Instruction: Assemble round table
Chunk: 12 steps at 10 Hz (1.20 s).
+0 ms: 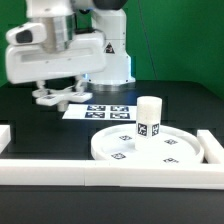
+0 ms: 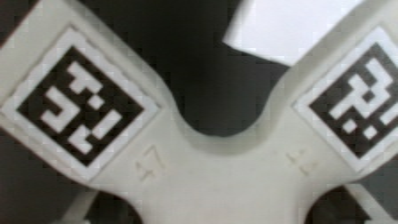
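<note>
The large rimmed round disc (image 1: 120, 150) lies flat on the black table at the exterior view's front right. The short cylindrical post (image 1: 148, 118) stands upright on it, with tags on its side. My gripper (image 1: 62, 92) hangs above the table at the exterior view's left, well away from the disc, and is shut on the cross-shaped foot piece (image 1: 50, 98). In the wrist view the foot piece (image 2: 196, 150) fills the picture with two tagged arms spreading out, and my gripper (image 2: 214, 205) clamps its centre.
The marker board (image 1: 108, 110) lies on the table behind the disc, just to the exterior view's right of the gripper. Straight white border rails run along the front (image 1: 90, 172), the right (image 1: 212, 148) and the left (image 1: 6, 134). A green wall stands behind.
</note>
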Available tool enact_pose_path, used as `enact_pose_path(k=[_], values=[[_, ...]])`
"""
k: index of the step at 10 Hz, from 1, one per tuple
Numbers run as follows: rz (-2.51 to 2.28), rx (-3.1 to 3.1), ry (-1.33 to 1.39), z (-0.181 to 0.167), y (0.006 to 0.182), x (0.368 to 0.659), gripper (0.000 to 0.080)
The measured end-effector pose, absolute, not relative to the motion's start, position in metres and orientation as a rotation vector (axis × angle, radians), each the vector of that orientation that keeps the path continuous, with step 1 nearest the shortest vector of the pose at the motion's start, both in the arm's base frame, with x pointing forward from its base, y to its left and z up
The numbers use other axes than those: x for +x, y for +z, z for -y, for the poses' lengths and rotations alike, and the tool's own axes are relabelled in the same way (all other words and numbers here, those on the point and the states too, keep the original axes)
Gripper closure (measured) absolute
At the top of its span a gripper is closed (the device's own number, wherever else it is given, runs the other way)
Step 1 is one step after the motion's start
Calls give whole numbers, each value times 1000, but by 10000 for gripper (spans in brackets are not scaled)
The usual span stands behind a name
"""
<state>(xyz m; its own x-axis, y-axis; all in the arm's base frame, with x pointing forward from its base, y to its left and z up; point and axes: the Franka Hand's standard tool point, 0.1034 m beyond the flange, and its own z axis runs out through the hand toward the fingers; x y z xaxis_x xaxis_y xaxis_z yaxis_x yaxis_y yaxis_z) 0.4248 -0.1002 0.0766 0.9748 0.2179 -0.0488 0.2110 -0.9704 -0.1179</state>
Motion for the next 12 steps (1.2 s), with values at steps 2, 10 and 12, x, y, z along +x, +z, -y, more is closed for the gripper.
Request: enact_pose_path(k=[2,10,12], values=[[243,-2995,97,74,114,470,354],[92,-3007,139,36,133,517,353],[158,-3022,46,2,144,540,353]])
